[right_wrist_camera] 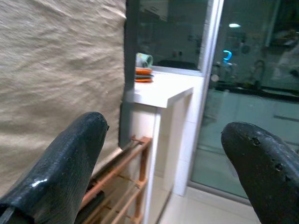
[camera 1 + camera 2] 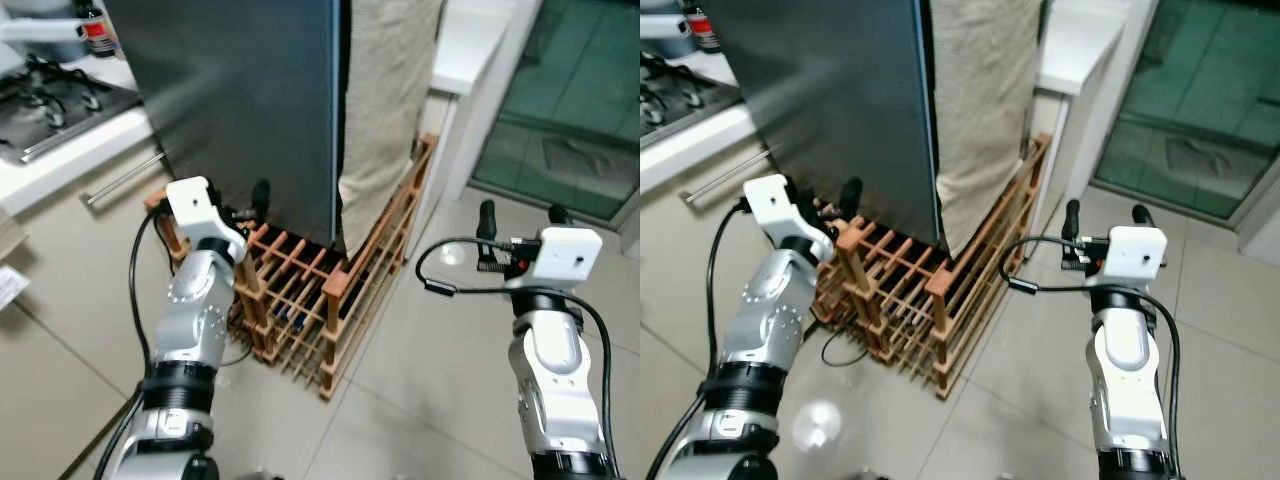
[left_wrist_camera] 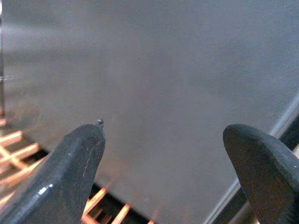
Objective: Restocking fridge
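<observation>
- Fingers of both grippers stand spread, holding nothing; the fridge (image 2: 250, 100) rises closed just ahead, on the wooden rack (image 2: 310, 300).
- Left gripper (image 3: 163, 172) faces its steel door; better to find the door edge first.
- Right gripper (image 1: 159, 177) hovers by the hanging cloth (image 2: 385, 90).

Pale tiled floor (image 2: 420, 370) is carrying a wooden lattice rack (image 2: 300, 290), lying ahead of and below the left gripper's fingertips (image 3: 79, 154). Grey fridge (image 2: 250, 100) and beige cloth-draped panel (image 2: 385, 90) are standing on the rack, beyond the fingers. White counter (image 1: 163, 95) is bearing stacked orange dishes (image 1: 144, 73), ahead between the right fingers.
</observation>
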Robot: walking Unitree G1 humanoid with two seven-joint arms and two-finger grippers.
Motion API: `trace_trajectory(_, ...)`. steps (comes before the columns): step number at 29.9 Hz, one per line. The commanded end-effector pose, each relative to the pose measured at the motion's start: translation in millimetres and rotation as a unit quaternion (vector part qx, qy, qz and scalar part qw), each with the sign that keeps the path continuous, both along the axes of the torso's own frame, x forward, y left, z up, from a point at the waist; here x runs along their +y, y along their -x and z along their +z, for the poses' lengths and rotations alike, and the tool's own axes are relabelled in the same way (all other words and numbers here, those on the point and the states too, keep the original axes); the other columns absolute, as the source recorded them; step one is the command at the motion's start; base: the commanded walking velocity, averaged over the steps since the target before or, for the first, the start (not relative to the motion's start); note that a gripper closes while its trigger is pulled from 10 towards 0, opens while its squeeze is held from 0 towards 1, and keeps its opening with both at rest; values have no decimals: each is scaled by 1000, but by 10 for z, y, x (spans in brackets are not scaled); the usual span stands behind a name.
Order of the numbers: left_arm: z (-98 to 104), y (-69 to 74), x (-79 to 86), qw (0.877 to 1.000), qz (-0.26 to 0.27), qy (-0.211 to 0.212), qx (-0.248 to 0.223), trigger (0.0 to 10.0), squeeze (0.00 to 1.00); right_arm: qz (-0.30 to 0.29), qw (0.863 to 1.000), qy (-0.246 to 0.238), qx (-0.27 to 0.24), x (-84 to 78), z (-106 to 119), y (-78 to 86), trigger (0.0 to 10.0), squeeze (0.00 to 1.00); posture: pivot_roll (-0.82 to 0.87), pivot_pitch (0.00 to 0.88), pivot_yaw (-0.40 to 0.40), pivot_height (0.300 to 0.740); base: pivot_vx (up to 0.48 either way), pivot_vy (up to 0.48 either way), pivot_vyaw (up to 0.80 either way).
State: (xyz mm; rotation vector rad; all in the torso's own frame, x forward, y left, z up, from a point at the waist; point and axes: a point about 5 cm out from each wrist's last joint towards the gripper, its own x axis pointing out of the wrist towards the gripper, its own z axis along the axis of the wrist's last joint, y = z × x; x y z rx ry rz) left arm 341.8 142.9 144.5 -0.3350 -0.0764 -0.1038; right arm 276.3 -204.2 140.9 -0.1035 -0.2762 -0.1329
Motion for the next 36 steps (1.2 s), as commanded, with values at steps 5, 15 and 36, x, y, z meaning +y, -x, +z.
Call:
trace_trajectory(5, 238, -94, -180, 999, -21, -32, -35, 10000, 0, -9, 1000, 0, -10, -38, 63, -97, 10000, 0, -126, 0, 56, 740, 0, -60, 0)
trace_trajectory(15, 402, -259, -468, 993, -75, -77, -56, 10000, 0, -2, 1000, -4, -18, 32, 114, -187, 10000, 0, -131, 0, 61, 740, 0, 0, -156)
trace_trajectory(36, 595, -383, -312, 997, 0, -40, -69, 10000, 0, 25, 999, 6, -20, 100, 158, -314, 10000, 0, -111, 0, 22, 740, 0, 0, -423)
